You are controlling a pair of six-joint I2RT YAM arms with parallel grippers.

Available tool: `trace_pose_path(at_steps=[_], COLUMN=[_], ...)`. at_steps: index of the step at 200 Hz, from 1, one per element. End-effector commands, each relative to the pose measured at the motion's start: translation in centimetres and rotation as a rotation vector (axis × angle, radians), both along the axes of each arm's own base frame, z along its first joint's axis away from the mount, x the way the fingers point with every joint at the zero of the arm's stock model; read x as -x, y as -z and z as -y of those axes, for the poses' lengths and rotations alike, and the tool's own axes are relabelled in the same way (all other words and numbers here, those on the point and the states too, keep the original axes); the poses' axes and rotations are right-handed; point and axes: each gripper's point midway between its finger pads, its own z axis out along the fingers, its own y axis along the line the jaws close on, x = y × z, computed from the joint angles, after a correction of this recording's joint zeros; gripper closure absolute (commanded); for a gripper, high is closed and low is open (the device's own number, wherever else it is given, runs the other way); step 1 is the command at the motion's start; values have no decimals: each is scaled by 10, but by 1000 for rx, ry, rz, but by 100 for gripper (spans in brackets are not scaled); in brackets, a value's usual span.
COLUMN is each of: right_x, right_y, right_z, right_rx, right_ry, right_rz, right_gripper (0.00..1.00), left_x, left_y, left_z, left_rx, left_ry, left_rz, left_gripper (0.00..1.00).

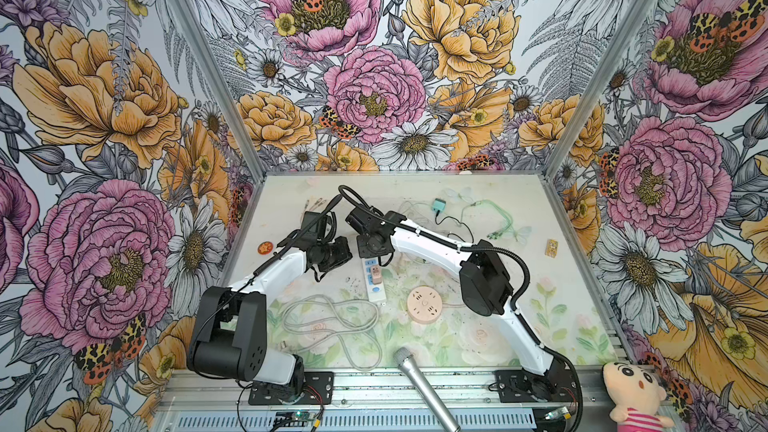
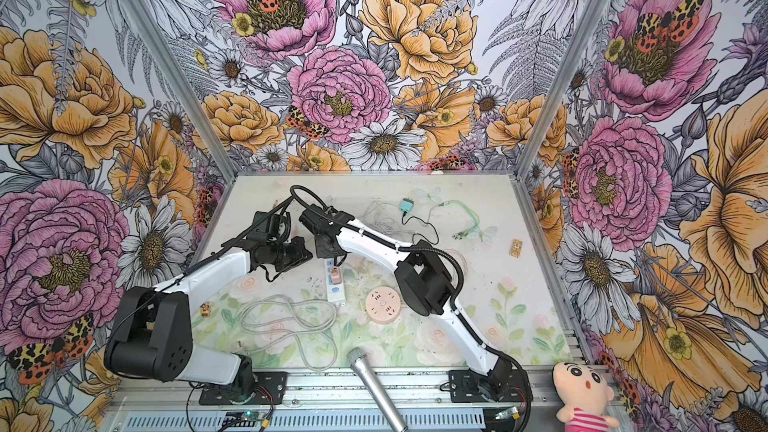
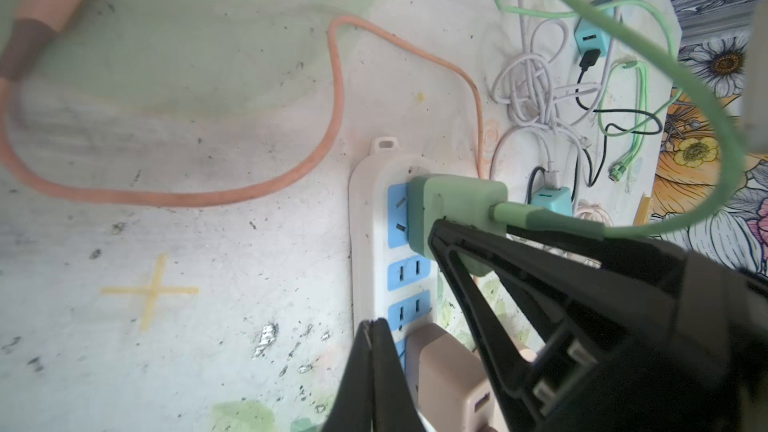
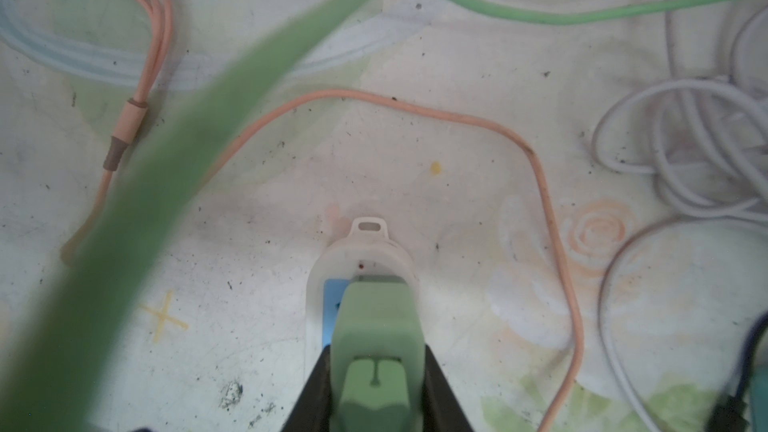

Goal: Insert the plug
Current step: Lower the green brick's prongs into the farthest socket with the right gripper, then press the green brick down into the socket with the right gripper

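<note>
**Green plug pinched at the far end of the strip**

Your right gripper (image 4: 376, 352) is clamped on the green plug (image 4: 376, 326), with one black finger on each side of its body. The plug sits against the last blue socket at the far end of the white power strip (image 1: 375, 289), just below the strip's hanging tab. In the left wrist view the plug (image 3: 453, 218) covers most of that socket and leaves two slots showing beside it. You cannot tell from any view whether the prongs are seated. The green cable (image 4: 540, 16) loops up and away from the back of the plug.

Your left gripper (image 3: 370, 340) has its fingers pressed together and holds nothing. Its tip is at the edge of the strip, next to the pink adapter (image 3: 444, 371) plugged in farther down. You cannot tell whether the tip touches the strip.
</note>
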Motion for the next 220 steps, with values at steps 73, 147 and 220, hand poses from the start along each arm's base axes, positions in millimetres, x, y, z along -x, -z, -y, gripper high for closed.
trace_pose_path(at_steps=[73,147,220], right_x=[22,11,9], right_y=[19,-13,-26], right_z=[0,-4,-10], right_rx=[49,20,-7], right_ry=[-80,-87,-110], right_rz=[-86,-11,10], right_gripper=[83,71,63], left_x=[4,8,12], left_y=[-1,-7,-20], left_z=[-10,-11,-17], left_rx=[-36,-33,-49], left_ry=[-7,-12,-29], left_rz=[16,23,38], left_gripper=[95,94,91])
